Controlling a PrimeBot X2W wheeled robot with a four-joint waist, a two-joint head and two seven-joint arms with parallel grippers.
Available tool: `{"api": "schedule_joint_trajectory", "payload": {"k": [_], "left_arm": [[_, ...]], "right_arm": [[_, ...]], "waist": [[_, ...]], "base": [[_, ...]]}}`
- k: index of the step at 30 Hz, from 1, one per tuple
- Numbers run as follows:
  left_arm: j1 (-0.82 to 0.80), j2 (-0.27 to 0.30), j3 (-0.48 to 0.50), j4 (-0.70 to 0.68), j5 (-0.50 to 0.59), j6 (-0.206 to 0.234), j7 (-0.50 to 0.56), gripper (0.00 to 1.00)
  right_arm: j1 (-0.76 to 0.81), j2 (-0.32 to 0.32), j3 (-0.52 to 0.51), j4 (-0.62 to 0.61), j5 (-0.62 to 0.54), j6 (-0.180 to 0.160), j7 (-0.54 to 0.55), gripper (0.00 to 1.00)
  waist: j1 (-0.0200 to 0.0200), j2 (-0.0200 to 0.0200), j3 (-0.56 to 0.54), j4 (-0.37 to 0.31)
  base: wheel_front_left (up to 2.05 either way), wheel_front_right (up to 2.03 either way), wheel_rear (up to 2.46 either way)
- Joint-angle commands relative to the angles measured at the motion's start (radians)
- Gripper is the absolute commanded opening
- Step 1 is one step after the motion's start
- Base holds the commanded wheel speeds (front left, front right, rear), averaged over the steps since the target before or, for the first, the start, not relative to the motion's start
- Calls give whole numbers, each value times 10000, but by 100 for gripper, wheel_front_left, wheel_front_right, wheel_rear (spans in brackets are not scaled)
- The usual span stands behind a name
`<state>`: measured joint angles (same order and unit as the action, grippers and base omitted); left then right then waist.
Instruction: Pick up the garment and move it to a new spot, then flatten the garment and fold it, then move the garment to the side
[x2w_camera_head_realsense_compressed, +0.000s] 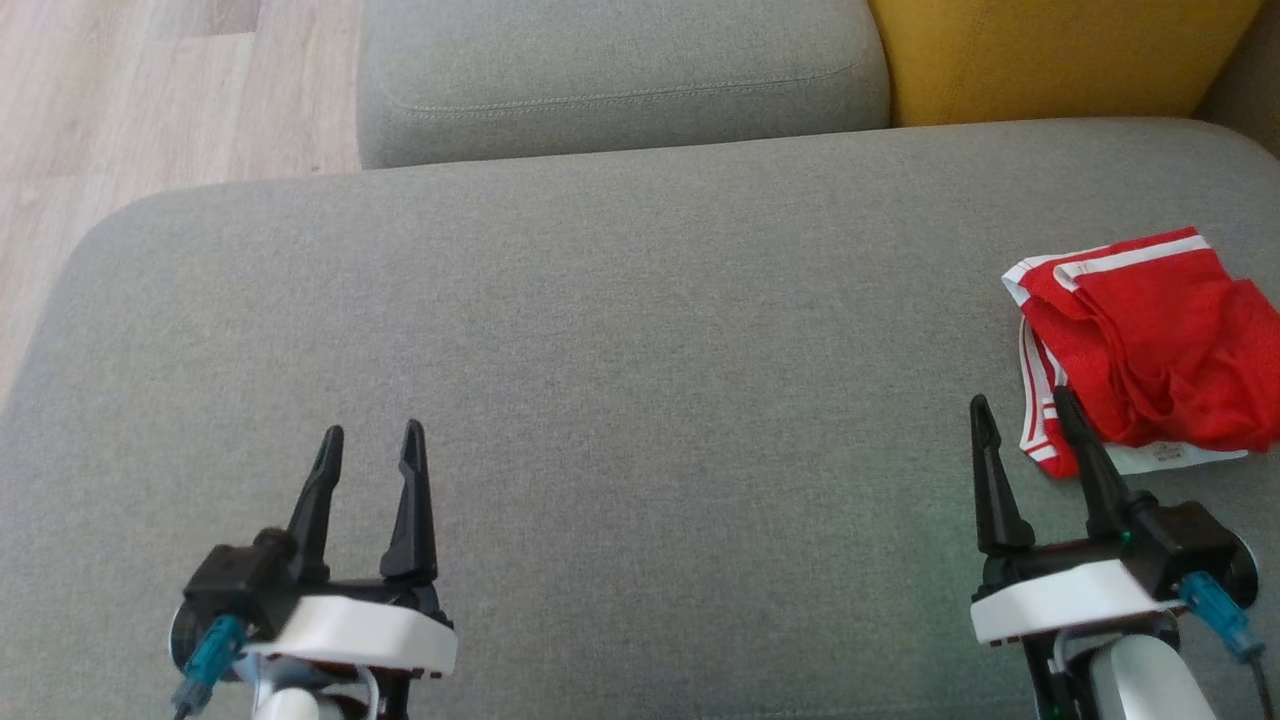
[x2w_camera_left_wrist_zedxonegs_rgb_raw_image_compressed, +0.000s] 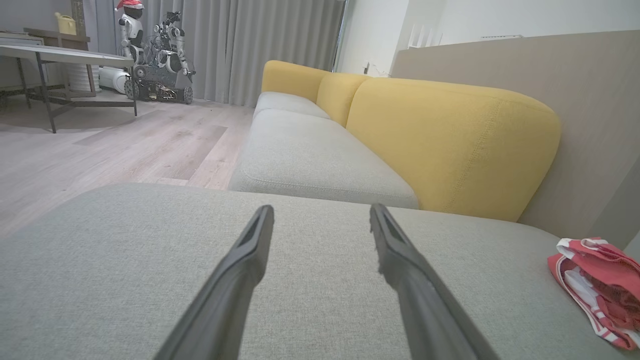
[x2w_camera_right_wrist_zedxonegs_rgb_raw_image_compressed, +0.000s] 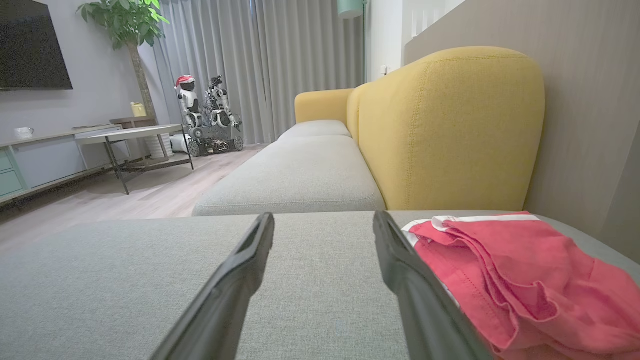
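I count 1 garment (x2w_camera_head_realsense_compressed: 1150, 340), right edge of frame. 2 grippers: left gripper (x2w_camera_head_realsense_compressed: 373, 430) lower left, right gripper (x2w_camera_head_realsense_compressed: 1021, 397) lower right, 2 fingers (x2w_camera_head_realsense_compressed: 410, 500) ea. Left wrist view: 3 grey seat cushions (x2w_camera_left_wrist_zedxonegs_rgb_raw_image_compressed: 310, 160), 3 yellow back cushions (x2w_camera_left_wrist_zedxonegs_rgb_raw_image_compressed: 450, 145), and at upper left 2 robots (x2w_camera_left_wrist_zedxonegs_rgb_raw_image_compressed: 131, 35) and 1 table (x2w_camera_left_wrist_zedxonegs_rgb_raw_image_compressed: 65, 54). Right wrist view, upper left: 1 plant (x2w_camera_right_wrist_zedxonegs_rgb_raw_image_compressed: 127, 20), 1 TV (x2w_camera_right_wrist_zedxonegs_rgb_raw_image_compressed: 30, 45).

Head cam: steeply down on grey seat cushion (x2w_camera_head_realsense_compressed: 640, 330). Wrist cams: low, close over it, facing yellow backrest (x2w_camera_left_wrist_zedxonegs_rgb_raw_image_compressed: 450, 145); all share red garment (x2w_camera_head_realsense_compressed: 1150, 340).
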<state>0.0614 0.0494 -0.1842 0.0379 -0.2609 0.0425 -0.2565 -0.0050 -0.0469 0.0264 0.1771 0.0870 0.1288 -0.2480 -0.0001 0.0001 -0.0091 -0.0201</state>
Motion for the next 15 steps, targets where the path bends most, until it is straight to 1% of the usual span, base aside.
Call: {"api": "schedule_joint_trajectory", "payload": {"k": [1, 9, 12, 13, 15], "left_arm": [[-194, 8, 342, -330, -55, -62, -53, 100], [-205, 8, 386, -272, -243, -109, -53, 100], [-188, 8, 374, -155, -499, -158, -53, 100], [11, 0, 26, 145, -515, -120, 0, 0], [57, -13, -6, 548, -512, -117, 8, 0]], "right_arm": [[-136, -34, 249, -354, 51, 19, -136, 100], [-139, -34, 259, -313, 32, 19, -137, 100], [-151, -34, 267, -292, 24, 19, -137, 100], [1, 0, 6, -4, 3, 0, 0, 0], [45, 6, 12, 357, -2, 0, 19, 0]], "waist": [[1, -1, 1, -2], [1, -1, 16, 14], [1, -1, 22, 6], [1, -1, 21, 7], [1, -1, 21, 6]], "base": [[0, 0, 0], [0, 0, 0], [0, 0, 0], [0, 0, 0], [0, 0, 0]]}}
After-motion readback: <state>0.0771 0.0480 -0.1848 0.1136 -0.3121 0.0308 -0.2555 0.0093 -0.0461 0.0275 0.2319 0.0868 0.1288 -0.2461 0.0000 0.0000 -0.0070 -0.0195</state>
